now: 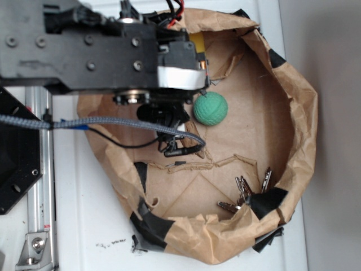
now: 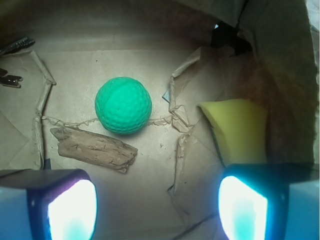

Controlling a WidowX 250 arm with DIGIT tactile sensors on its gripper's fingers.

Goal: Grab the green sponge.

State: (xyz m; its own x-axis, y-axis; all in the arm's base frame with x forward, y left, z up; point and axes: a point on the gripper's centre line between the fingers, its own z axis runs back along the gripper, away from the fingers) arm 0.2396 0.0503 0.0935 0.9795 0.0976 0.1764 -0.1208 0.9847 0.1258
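A green round dimpled sponge ball (image 1: pixel 210 108) lies on the brown paper floor of a low paper-walled basin. In the wrist view the ball (image 2: pixel 123 105) sits ahead and left of centre, well clear of my fingers. My gripper (image 2: pixel 157 202) is open, its two fingers (image 2: pixel 70 207) wide apart at the bottom of the view with only bare paper between them. In the exterior view the gripper is mostly hidden under the black arm (image 1: pixel 113 51), just left of the ball.
A yellow sponge block (image 2: pixel 240 130) leans against the paper wall ahead of my right finger and peeks out by the arm (image 1: pixel 197 42). A piece of brown wood (image 2: pixel 95 148) lies just below the ball. Metal clips (image 1: pixel 248 192) lie near the crumpled wall (image 1: pixel 302 113).
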